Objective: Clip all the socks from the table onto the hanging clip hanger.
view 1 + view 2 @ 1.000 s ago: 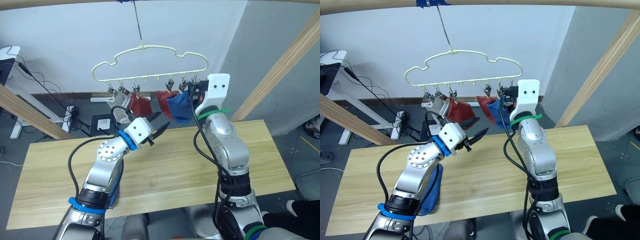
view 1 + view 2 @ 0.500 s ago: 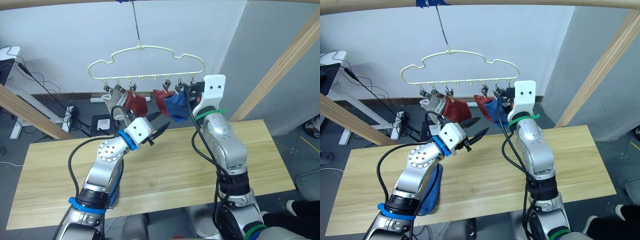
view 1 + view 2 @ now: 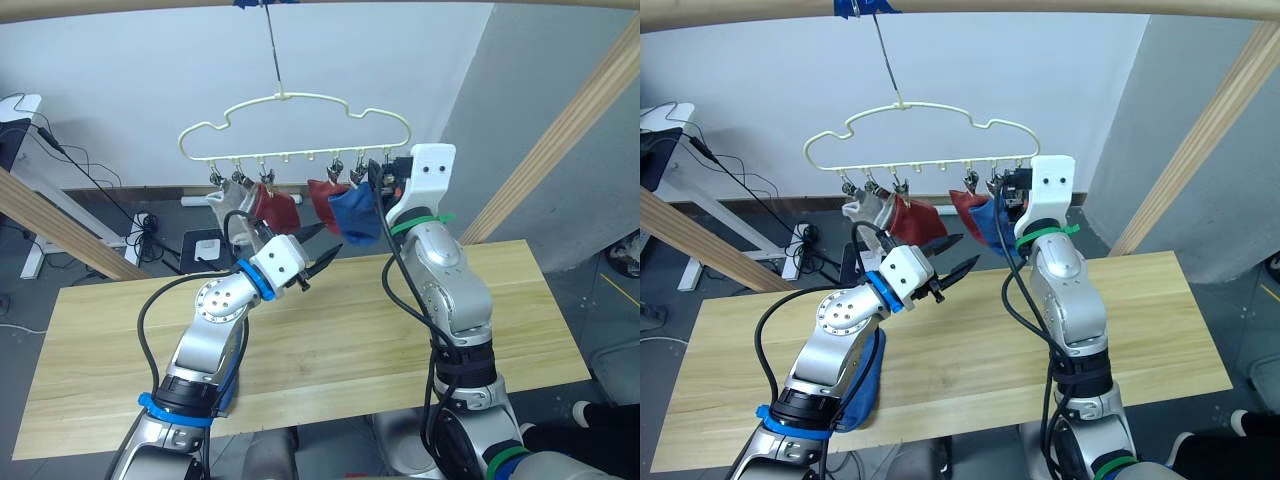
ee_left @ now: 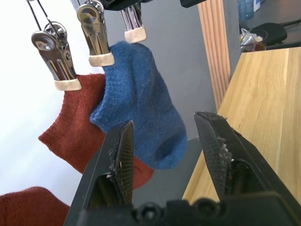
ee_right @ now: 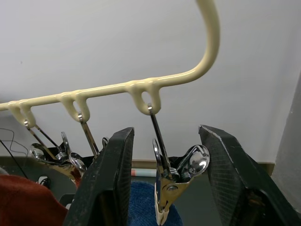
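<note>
While the clip hanger [image 3: 296, 128] hangs above the table [image 3: 330, 330], both grippers are raised to its row of clips.

A grey sock [image 3: 232, 212], two red socks [image 3: 274, 208] and a blue sock [image 3: 356, 214] are seen clipped in the head views; another blue sock [image 3: 862, 382] lies on the table under the left arm. The right gripper [image 5: 165, 174] is shown with jaws released around the end clip [image 5: 175, 181]. The left gripper [image 4: 165, 155], jaws released, is pointed at the hanging blue sock.
</note>
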Robot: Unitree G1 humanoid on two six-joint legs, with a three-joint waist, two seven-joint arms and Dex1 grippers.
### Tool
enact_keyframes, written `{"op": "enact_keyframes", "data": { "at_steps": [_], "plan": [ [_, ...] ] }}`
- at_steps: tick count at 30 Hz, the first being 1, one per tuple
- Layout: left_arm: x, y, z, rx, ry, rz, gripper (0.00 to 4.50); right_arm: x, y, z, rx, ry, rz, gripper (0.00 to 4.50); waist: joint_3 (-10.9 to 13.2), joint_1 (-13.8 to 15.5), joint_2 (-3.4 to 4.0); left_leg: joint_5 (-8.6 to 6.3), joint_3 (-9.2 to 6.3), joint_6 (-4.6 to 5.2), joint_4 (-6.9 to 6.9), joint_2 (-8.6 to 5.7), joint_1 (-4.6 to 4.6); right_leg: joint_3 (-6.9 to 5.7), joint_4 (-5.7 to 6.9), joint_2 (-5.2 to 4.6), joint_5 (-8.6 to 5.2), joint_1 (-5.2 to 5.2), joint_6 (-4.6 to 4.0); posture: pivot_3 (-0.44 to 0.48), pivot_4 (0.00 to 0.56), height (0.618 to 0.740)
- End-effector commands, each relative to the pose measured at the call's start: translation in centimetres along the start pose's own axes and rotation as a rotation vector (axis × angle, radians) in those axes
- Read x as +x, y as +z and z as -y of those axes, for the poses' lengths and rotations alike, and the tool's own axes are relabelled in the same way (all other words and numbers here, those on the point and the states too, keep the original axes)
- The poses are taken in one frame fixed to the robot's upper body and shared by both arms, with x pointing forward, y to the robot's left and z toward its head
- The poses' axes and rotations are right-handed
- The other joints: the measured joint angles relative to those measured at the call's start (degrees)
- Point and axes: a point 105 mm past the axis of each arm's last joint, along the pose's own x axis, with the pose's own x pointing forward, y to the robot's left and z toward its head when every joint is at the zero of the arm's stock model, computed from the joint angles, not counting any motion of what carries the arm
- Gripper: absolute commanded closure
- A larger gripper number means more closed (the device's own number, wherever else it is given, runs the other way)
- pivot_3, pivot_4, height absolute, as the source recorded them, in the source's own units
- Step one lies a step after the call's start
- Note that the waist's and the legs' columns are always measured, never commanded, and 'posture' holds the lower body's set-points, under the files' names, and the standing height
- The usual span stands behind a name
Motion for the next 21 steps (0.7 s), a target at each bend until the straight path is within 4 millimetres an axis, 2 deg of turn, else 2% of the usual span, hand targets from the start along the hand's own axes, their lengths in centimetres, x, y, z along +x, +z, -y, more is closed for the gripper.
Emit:
{"op": "enact_keyframes", "data": {
  "at_steps": [1, 3, 6, 9, 12, 19, 21],
  "plan": [
    [0.2, 1.2, 0.1, 0.034, -0.012, 0.043, 2.22, -0.1, 1.7, -0.3, 0.022, 0.008, 0.063, 2.24, -0.06, 0.00, 0.00, 0.00, 0.00, 0.00, 0.00, 0.00, 0.00, 0.00, 0.00, 0.00, 0.00, 0.00, 0.00, -0.276, 0.230, 0.740],
    [0.3, 1.2, 0.2, 0.036, -0.014, 0.044, 2.22, -0.1, 1.7, -0.3, 0.027, 0.007, 0.064, 2.24, -0.09, 0.00, 0.00, 0.00, 0.00, 0.00, 0.00, 0.00, 0.00, 0.00, 0.00, 0.00, 0.00, 0.00, 0.00, -0.276, 0.230, 0.740],
    [0.3, 1.2, 0.2, 0.037, -0.015, 0.045, 2.22, -0.1, 1.8, -0.3, 0.038, 0.007, 0.067, 2.80, -0.20, -0.02, 0.02, 0.00, 0.00, 0.00, 0.00, 0.00, 0.00, 0.00, 0.00, 0.00, 0.00, 0.00, 0.00, -0.282, 0.229, 0.740],
    [0.3, 1.1, 0.2, 0.037, -0.015, 0.043, 2.22, 0.0, 1.9, -0.4, 0.043, 0.015, 0.072, 3.81, -0.38, -0.02, 0.01, 0.00, 0.00, 0.00, 0.00, 0.00, 0.00, 0.00, 0.00, 0.00, 0.00, 0.00, 0.00, -0.282, 0.229, 0.740],
    [0.2, 1.0, 0.2, 0.038, -0.013, 0.040, 2.22, 0.0, 2.1, -0.5, 0.047, 0.022, 0.077, 4.47, -0.57, -0.02, 0.02, 0.00, -0.01, 0.00, 0.00, 0.00, 0.00, -0.01, 0.01, 0.00, 0.00, 0.00, 0.00, -0.282, 0.229, 0.740],
    [-0.4, 0.6, -0.1, 0.038, 0.013, 0.019, 2.22, 0.0, 2.4, -0.8, 0.047, 0.046, 0.092, 4.47, -0.75, -0.02, 0.03, 0.00, 0.00, 0.00, 0.01, 0.00, 0.01, 0.00, 0.01, 0.00, 0.00, 0.01, 0.00, -0.276, 0.224, 0.740],
    [-1.4, -0.6, -1.0, -0.003, 0.076, -0.034, 2.22, 0.0, 2.6, -1.0, 0.034, 0.055, 0.099, 4.47, -0.76, -0.09, 0.03, 0.00, -0.01, 0.00, 0.00, 0.00, 0.02, 0.00, 0.01, 0.01, 0.00, 0.01, 0.00, -0.280, 0.224, 0.740]
  ]
}}
